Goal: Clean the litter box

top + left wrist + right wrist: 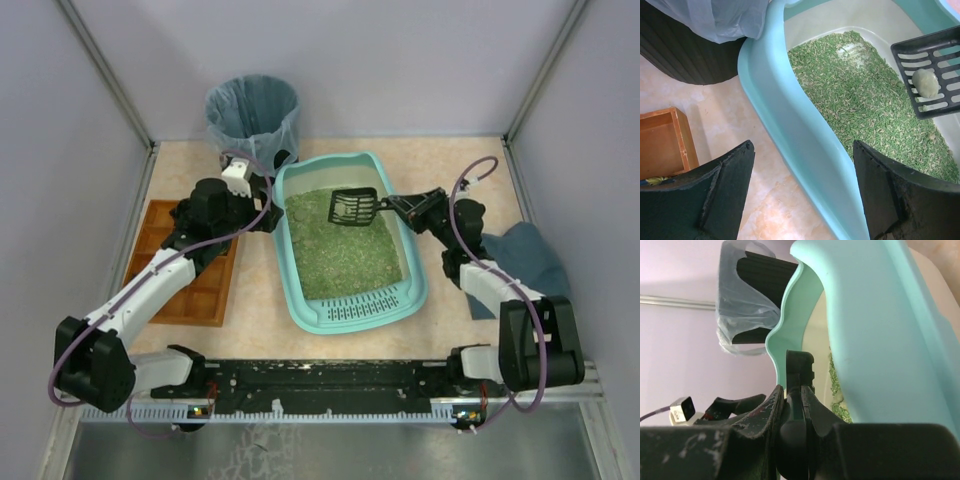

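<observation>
The teal litter box lies in the middle of the table with green litter inside and its grate lip toward me. My right gripper is shut on the handle of a black slotted scoop, held above the litter at the far end. The scoop carries a grey-green clump. In the right wrist view the fingers clamp the scoop handle. My left gripper is open, its fingers straddling the box's left wall.
A black bin with a blue-grey bag stands behind the box's far left corner. A brown wooden compartment tray lies at the left under my left arm. A dark blue-grey cloth lies at the right edge.
</observation>
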